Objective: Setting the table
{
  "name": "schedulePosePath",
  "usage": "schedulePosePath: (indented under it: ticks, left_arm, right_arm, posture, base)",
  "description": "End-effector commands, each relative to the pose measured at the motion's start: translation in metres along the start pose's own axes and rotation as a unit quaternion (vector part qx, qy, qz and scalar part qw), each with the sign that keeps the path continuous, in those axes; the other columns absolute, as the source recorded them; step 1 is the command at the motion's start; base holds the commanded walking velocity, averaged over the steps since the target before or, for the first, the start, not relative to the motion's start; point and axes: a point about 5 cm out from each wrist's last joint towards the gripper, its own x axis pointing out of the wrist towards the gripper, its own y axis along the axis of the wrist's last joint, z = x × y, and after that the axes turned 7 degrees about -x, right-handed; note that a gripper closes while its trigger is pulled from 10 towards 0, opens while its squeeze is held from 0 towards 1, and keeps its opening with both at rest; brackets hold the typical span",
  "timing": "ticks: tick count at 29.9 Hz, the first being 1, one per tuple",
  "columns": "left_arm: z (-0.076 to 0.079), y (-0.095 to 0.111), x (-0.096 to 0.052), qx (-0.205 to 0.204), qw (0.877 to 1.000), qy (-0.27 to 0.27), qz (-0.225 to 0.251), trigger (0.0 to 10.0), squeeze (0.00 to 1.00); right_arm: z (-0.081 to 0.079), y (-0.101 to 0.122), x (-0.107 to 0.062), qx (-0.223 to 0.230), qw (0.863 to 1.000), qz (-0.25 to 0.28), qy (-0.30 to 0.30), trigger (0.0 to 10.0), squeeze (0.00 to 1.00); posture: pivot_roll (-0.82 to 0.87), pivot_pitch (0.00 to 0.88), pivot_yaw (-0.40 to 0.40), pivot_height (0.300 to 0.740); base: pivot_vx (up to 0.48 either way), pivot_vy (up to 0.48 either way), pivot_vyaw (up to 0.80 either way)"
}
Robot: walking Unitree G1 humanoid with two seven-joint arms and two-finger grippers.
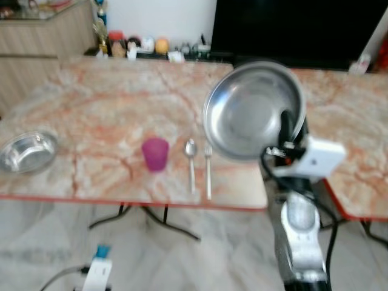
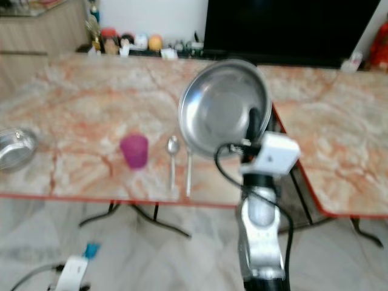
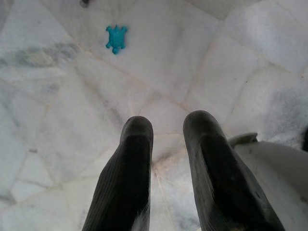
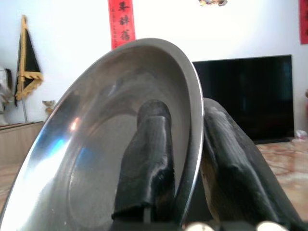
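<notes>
**Around the room, away from the place setting**

Past the far edge of the desk I can see a dark television screen [image 1: 291,30] against a white wall, with a row of small jars and ornaments [image 1: 136,45] lined up on the low shelf beside it; they are too blurred for me to tell apart. A wooden cabinet [image 1: 36,36] stands at the far left. The floor [image 3: 62,96] is pale grey-veined marble, and a small turquoise turtle-shaped piece [image 3: 116,38] lies on it. Through the right wrist camera I make out a red banner with characters [image 4: 121,21] hanging on the wall.
</notes>
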Motion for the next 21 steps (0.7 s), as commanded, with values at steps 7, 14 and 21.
schedulePosePath:
  ticks: [7,14,21]
  left_arm:
    - [0.0064,-0.0028,0.0000,0.004,1.000,-0.009,-0.005,10.0,0.00]
    - [0.0048,-0.0035,-0.0002,0.006,1.000,-0.007,-0.006,10.0,0.00]
    - [0.0048,-0.0041,-0.0004,0.007,1.000,-0.007,-0.006,10.0,0.00]
  right_arm:
    - [0.0067,0.0023,0.0005,-0.021,1.000,0.000,-0.007,10.0,0.00]
    - [0.0065,-0.0008,-0.0004,-0.013,1.000,-0.011,-0.011,10.0,0.00]
    - [0.0063,-0.0019,-0.0012,-0.012,1.000,-0.015,-0.010,10.0,0.00]
  posture:
    - [0.06,0.000,-0.020,0.740]
    - [0.06,0.000,-0.018,0.740]
    - [0.06,0.000,-0.019,0.740]
  base:
    - [0.000,-0.307,0.39]
    - [0.000,-0.307,0.00]
    - [0.000,-0.306,0.00]
